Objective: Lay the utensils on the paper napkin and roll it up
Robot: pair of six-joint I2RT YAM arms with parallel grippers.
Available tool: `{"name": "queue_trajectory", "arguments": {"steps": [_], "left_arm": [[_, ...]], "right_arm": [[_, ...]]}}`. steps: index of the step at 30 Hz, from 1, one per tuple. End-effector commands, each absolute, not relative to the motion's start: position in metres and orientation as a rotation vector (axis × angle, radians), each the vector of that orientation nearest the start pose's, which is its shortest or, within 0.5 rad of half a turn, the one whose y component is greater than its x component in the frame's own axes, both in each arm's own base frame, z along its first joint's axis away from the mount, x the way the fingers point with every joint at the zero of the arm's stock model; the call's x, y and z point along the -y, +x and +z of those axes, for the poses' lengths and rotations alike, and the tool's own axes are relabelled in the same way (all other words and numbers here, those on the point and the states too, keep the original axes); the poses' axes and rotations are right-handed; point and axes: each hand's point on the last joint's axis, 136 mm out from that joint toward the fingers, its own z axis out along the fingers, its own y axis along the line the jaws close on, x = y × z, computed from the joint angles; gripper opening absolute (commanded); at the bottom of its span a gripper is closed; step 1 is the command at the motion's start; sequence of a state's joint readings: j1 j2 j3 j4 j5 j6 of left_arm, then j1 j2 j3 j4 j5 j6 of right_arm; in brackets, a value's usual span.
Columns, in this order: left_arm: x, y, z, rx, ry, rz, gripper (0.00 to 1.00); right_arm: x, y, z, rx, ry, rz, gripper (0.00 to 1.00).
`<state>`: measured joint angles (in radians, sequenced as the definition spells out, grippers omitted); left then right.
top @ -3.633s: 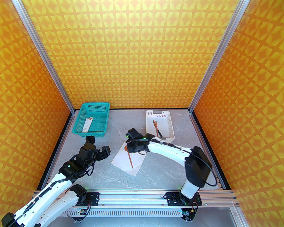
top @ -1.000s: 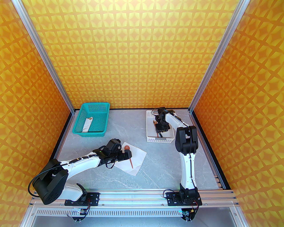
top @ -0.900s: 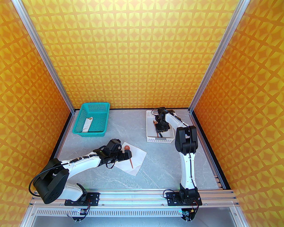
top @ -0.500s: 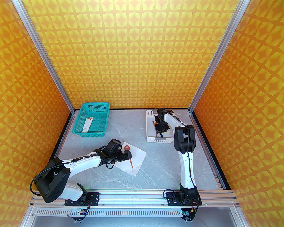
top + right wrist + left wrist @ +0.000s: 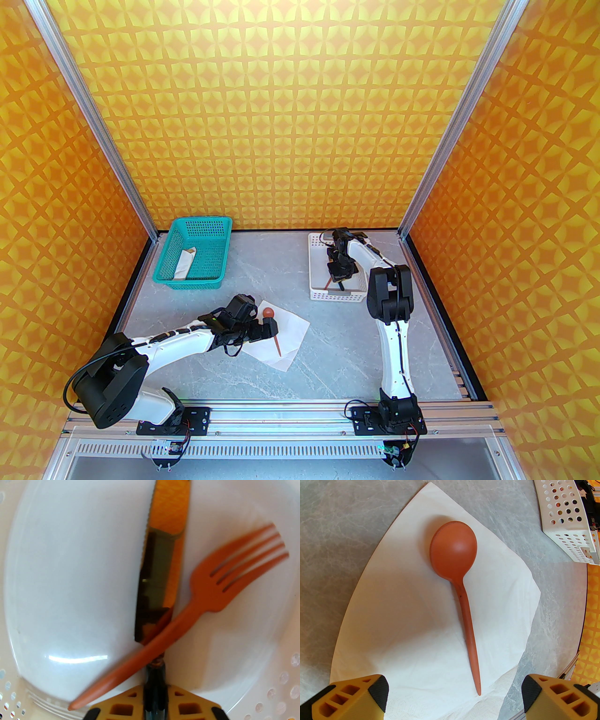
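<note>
The paper napkin [image 5: 291,326] [image 5: 412,611] lies flat mid-table with the reddish-brown spoon [image 5: 268,313] [image 5: 453,548] on it, bowl pointing away. My left gripper [image 5: 260,323] [image 5: 454,691] hovers open over the napkin's near-left side, its fingers straddling the spoon's handle end without touching it. Inside the white basket [image 5: 337,295] [image 5: 281,679], my right gripper [image 5: 338,274] [image 5: 155,705] is shut on the dark handle of the knife [image 5: 161,573]. The orange fork [image 5: 211,590] lies slantwise across the knife, blurred.
A teal basket [image 5: 194,258] at the back left holds a slim white paper tube [image 5: 183,265]. The white basket's corner [image 5: 564,515] shows beyond the napkin. Patterned walls and metal posts close in the table on three sides.
My right gripper has closed on the knife's handle inside the white basket, and the fork has swung across the knife. The left arm has stayed over the napkin.
</note>
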<state>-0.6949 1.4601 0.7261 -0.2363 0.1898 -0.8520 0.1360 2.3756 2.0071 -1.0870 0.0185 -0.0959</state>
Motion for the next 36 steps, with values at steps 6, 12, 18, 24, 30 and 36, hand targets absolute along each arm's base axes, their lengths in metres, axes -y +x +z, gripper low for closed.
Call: {"name": "queue_trajectory", "arguments": {"steps": [6,12,18,24,30,36], "left_arm": [[0.249,0.251,0.060,-2.726,-0.110,-0.740,0.99],[0.248,0.251,0.061,-2.724,-0.108,-0.740,0.99],[0.247,0.251,0.060,-2.724,-0.109,-0.735,0.99],[0.247,0.251,0.060,-2.724,-0.107,-0.734,0.99],[0.247,0.251,0.061,-2.723,-0.107,-0.735,0.99],[0.248,0.252,0.062,-2.722,-0.105,-0.735,0.99]], "right_arm": [[-0.058,0.487,0.059,-2.916,-0.343,-0.077,0.13],[-0.058,0.488,0.083,-2.867,-0.367,-0.081,0.13],[-0.040,0.479,0.080,-2.889,-0.447,-0.308,0.13],[-0.029,0.484,0.076,-2.837,-0.508,-0.615,0.13],[-0.039,0.500,0.097,-2.764,-0.483,-0.646,0.13],[-0.029,0.508,0.114,-2.664,-0.612,-0.979,0.14]]}}
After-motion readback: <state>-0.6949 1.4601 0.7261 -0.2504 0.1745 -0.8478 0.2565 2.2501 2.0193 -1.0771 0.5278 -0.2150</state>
